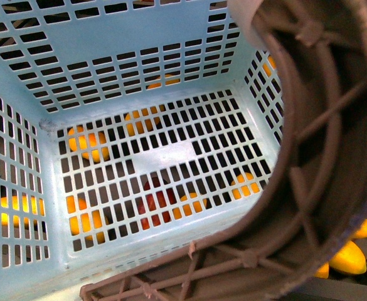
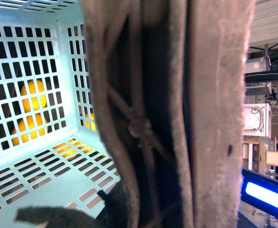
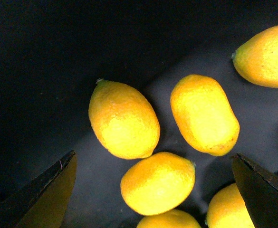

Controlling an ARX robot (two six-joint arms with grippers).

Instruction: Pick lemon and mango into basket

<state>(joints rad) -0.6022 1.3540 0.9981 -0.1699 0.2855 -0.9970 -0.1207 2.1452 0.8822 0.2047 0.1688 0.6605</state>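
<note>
Fingertips (image 3: 43, 194) of your right hand (image 3: 155, 190) stood wide apart at the two lower corners of the right wrist view. The hand was open and gripped nothing, and both tips were cut off by the frame. Between them, lower down, lay the lemon (image 3: 158, 183) on a dark surface (image 3: 43, 71). Just beside it was a second one with a small pointed tip (image 3: 123, 118), and a third (image 3: 204, 114) lay close by. More yellow fruit (image 3: 264, 54) was cut off at the edges.

You could not tell from the left wrist view whether your left hand was open or closed. The brown handle (image 2: 210, 118) filled most of that picture from very close. A dark blurred shape (image 2: 58, 216) at the edge could not be made out.

In the front view the basket (image 1: 170, 157) faced the camera with its mouth open, and the handle curved across its right side, hiding that corner. Orange-yellow patches (image 1: 86, 141) and a red one (image 1: 155, 200) showed only through the floor and side slots, from outside. You could not tell whether any of them was the mango. Outside the basket, past the handle, a few yellow fruits (image 1: 348, 257) were partly hidden.
</note>
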